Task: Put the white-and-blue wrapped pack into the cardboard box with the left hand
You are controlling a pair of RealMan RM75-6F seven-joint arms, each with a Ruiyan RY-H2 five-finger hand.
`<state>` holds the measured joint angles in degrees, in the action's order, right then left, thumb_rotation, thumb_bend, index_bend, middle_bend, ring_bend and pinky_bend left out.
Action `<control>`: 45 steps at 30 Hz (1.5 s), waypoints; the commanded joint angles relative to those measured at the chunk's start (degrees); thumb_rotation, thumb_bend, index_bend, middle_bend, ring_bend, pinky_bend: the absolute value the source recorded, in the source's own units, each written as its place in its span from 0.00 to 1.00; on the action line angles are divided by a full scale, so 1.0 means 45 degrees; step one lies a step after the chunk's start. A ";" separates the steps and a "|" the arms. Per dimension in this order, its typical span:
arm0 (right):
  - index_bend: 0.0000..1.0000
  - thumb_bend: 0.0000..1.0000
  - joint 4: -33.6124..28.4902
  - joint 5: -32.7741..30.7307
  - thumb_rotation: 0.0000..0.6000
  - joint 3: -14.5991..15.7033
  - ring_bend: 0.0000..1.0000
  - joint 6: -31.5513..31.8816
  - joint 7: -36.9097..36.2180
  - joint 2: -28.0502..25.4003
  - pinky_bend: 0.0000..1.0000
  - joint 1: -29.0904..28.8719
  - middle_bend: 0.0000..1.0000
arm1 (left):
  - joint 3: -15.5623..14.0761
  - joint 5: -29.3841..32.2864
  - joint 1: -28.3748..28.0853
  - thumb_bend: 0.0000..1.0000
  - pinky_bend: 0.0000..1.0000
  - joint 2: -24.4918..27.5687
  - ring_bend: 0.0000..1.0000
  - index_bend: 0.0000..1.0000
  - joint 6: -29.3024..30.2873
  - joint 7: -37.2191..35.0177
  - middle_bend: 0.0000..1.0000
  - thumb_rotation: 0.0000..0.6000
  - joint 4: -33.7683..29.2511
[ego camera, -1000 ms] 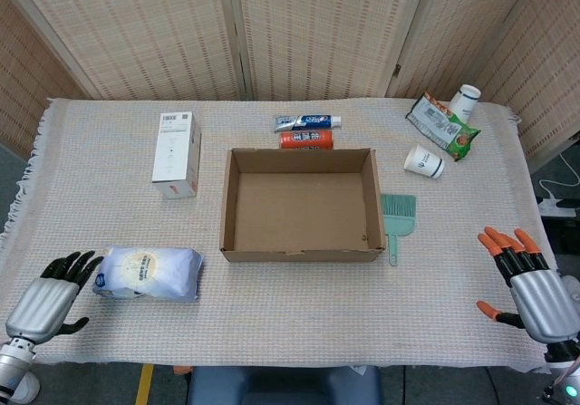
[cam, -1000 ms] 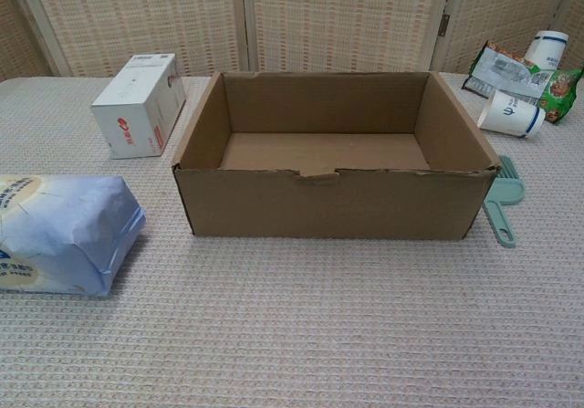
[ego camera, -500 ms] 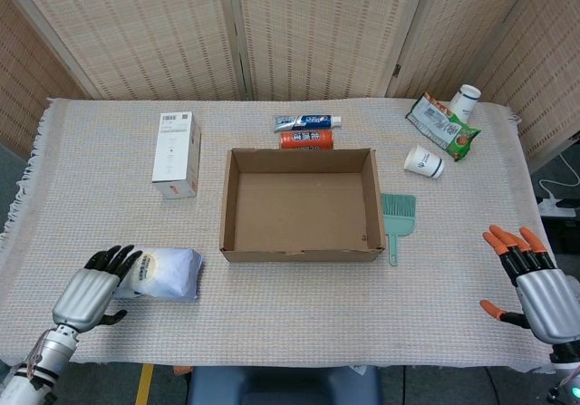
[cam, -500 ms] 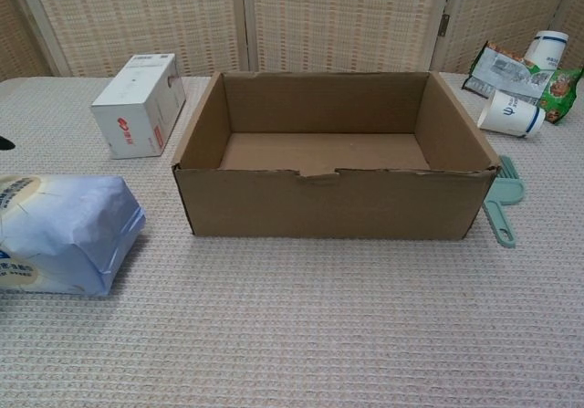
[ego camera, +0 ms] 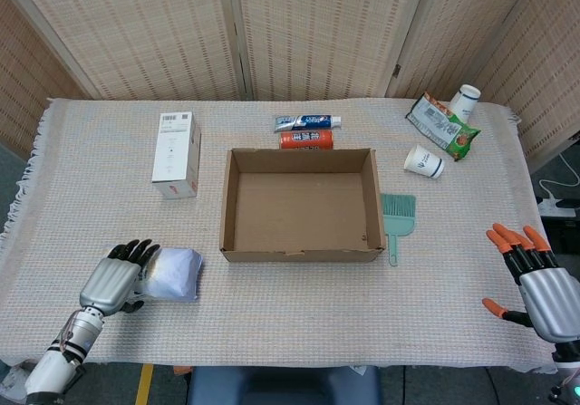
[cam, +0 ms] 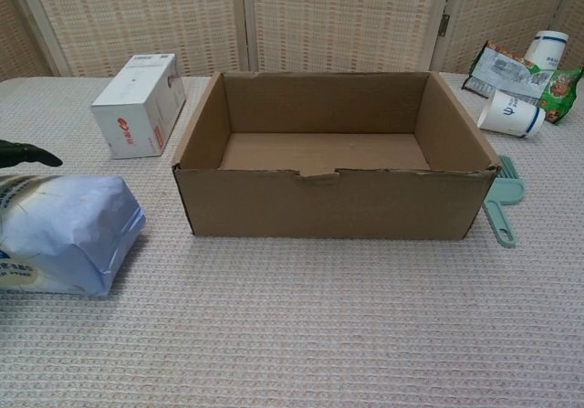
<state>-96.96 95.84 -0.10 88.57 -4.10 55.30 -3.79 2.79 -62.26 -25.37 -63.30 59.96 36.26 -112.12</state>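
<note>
The white-and-blue wrapped pack [ego camera: 177, 272] lies flat at the table's front left, left of the open, empty cardboard box [ego camera: 300, 253]. My left hand [ego camera: 116, 279] is over the pack's left half and hides it, fingers stretched out and apart. In the chest view the pack [cam: 59, 235] fills the left edge, and one dark fingertip [cam: 29, 154] of that hand pokes in just above it, with a small gap showing. The box [cam: 333, 202] stands in the middle there. My right hand [ego camera: 536, 280] hovers at the front right edge, fingers spread, holding nothing.
A white carton [ego camera: 176, 154] lies behind the pack. A toothpaste tube and a red cylinder lie behind the box. A green brush [ego camera: 397, 216] lies against the box's right side. A tipped paper cup [ego camera: 423, 161], a snack bag [ego camera: 442, 126] and another cup [ego camera: 466, 100] sit at the back right.
My left hand has moved right and forward from beside the pack to over its left half. Its fingertip has entered the chest view. The right hand has stayed nearly still.
</note>
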 commanded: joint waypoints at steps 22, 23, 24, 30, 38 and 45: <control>0.05 0.00 0.0030 -0.0183 1.00 -0.0075 0.00 -0.0139 0.0059 0.0045 0.00 -0.0046 0.03 | -0.0405 0.1533 -0.1362 0.20 0.42 -0.0528 0.25 0.21 -0.0299 0.0574 0.28 1.00 0.0927; 0.05 0.00 0.0030 -0.0185 1.00 -0.0080 0.00 -0.0134 0.0052 0.0041 0.00 -0.0046 0.03 | -0.0442 0.1612 -0.1400 0.21 0.47 -0.0513 0.32 0.28 -0.0320 0.0633 0.35 1.00 0.0918; 0.05 0.00 0.0029 -0.0178 1.00 -0.0083 0.00 -0.0120 0.0046 0.0037 0.00 -0.0044 0.03 | -0.0500 0.1772 -0.1469 0.21 0.51 -0.0477 0.36 0.32 -0.0387 0.0733 0.40 1.00 0.0895; 0.05 0.00 0.0015 -0.0224 1.00 -0.0119 0.00 -0.0070 -0.0011 -0.0007 0.00 -0.0026 0.03 | -0.0724 0.2312 -0.1738 0.22 0.61 -0.0196 0.49 0.44 -0.0545 0.0982 0.54 1.00 0.0647; 0.05 0.00 0.0009 -0.0222 1.00 -0.0127 0.00 -0.0058 -0.0055 -0.0037 0.00 -0.0021 0.03 | -0.0785 0.2266 -0.1911 0.23 0.66 0.1369 0.57 0.53 0.0239 0.1497 0.63 1.00 -0.0682; 0.05 0.00 -0.0003 -0.0170 1.00 -0.0118 0.00 -0.0013 -0.0086 -0.0056 0.00 -0.0003 0.03 | -0.0313 0.2127 -0.1799 0.25 0.67 0.3039 0.60 0.55 0.2324 0.2418 0.65 1.00 -0.1740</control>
<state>-96.97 95.05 -0.65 88.48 -4.49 55.04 -3.82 0.44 -52.70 -33.56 -51.66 67.81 45.21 -118.38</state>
